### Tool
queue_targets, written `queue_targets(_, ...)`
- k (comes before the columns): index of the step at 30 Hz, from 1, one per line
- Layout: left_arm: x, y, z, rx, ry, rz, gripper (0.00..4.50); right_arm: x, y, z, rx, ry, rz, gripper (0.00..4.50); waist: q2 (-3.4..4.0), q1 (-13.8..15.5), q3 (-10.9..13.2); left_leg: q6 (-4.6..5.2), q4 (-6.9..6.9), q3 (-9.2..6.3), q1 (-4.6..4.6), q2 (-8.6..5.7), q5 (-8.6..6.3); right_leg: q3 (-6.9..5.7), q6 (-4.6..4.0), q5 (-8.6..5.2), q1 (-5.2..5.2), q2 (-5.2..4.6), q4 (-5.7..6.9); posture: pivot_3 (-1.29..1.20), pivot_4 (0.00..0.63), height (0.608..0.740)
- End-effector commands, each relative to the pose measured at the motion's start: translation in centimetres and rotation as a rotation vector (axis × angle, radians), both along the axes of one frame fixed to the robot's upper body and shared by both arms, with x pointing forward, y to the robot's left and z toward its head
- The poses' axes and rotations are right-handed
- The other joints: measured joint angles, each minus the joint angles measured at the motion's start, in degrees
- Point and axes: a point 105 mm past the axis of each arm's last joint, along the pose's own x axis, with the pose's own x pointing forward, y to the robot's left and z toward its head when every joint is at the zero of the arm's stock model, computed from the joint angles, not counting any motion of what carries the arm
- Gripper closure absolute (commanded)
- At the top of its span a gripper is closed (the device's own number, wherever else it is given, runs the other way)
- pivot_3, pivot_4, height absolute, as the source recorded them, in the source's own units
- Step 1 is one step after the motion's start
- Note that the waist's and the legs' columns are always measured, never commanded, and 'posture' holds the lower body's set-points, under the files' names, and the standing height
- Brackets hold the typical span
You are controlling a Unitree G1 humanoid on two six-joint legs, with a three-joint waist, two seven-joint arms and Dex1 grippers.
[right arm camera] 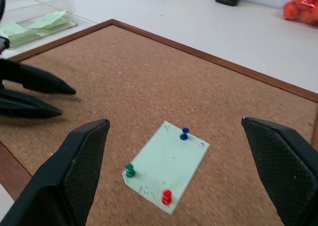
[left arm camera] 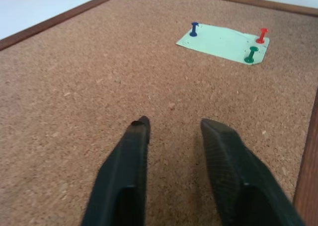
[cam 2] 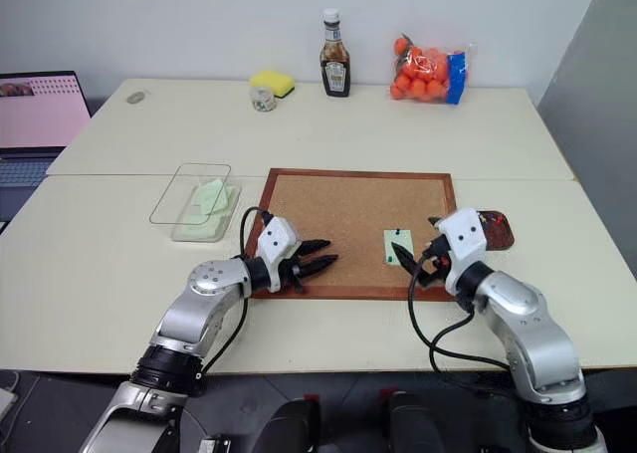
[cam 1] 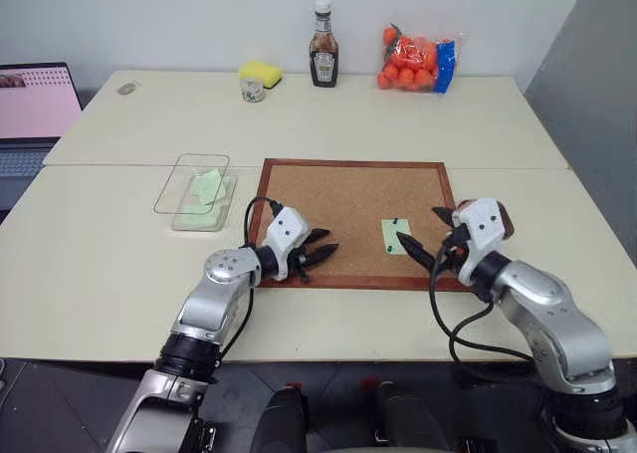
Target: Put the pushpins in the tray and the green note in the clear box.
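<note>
Right hand (right arm camera: 176, 171) spread over pinned green note (right arm camera: 166, 165); paper slips (cam 1: 206, 189) inside clear box (cam 1: 191, 170).

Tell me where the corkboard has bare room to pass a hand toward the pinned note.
Bare cork runs from the left hand to the green note and along the corkboard's far half. It is crowded at the note: blue, green and red pushpins, with the open right hand straddling it.
</note>
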Motion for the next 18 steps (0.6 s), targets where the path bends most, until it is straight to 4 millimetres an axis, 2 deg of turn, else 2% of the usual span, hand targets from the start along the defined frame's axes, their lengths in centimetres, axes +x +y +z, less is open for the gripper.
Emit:
queue_targets(1, 0.0, -0.3, 0.6, -0.003, -0.032, -0.013, 3.74, 1.4, 0.0, 0.6, 0.024, 0.006, -0.052, 0.00, 0.00, 0.0, 0.0, 0.00, 0.00, 0.01, 0.00, 0.00, 0.00, 0.01, 0.00, 0.00, -0.01, 0.00, 0.00, 0.00, 0.150, 0.740)
queue_targets(4, 0.0, -0.2, 0.4, 0.004, -0.026, -0.007, 4.39, 2.8, 0.2, 0.6, 0.023, 0.021, -0.075, 0.00, 0.00, -0.1, 0.0, 0.00, 0.00, 0.02, 0.00, 0.00, 0.00, 0.03, 0.00, 0.01, -0.01, -0.01, 0.02, 0.00, 0.150, 0.740)
queue_targets(5, -0.1, -0.2, 0.3, 0.005, -0.019, -0.008, 4.47, 3.3, 0.3, 0.5, 0.017, 0.027, -0.084, 0.00, 0.00, -0.1, 0.0, 0.00, 0.00, 0.01, 0.01, -0.01, 0.00, 0.02, 0.00, 0.01, -0.01, -0.01, 0.02, 0.00, 0.150, 0.740)
queue_targets(12, -0.5, -0.3, 0.0, 0.016, -0.006, -0.011, 4.47, 5.2, 0.8, -0.5, 0.023, 0.079, -0.115, 0.00, 0.00, -0.1, 0.0, 0.02, -0.01, 0.02, 0.00, -0.01, -0.01, 0.03, -0.01, 0.00, -0.02, -0.01, 0.01, 0.00, 0.150, 0.740)
queue_targets(17, -0.6, -0.6, 0.4, -0.001, -0.024, -0.012, 4.47, 5.6, 0.9, -1.3, 0.001, 0.104, -0.114, 0.00, 0.01, -0.1, 0.0, 0.02, -0.01, 0.01, 0.00, -0.02, -0.01, 0.01, -0.01, 0.01, -0.01, -0.02, 0.02, 0.00, 0.150, 0.740)
queue_targets(18, -0.6, -0.6, 0.4, -0.003, -0.026, -0.011, 4.50, 5.7, 0.9, -1.3, 0.003, 0.105, -0.114, 0.28, 0.00, 0.0, 0.0, 0.02, -0.01, 0.02, 0.00, -0.02, -0.01, 0.02, -0.01, 0.01, -0.01, -0.02, 0.02, 0.00, 0.150, 0.740)
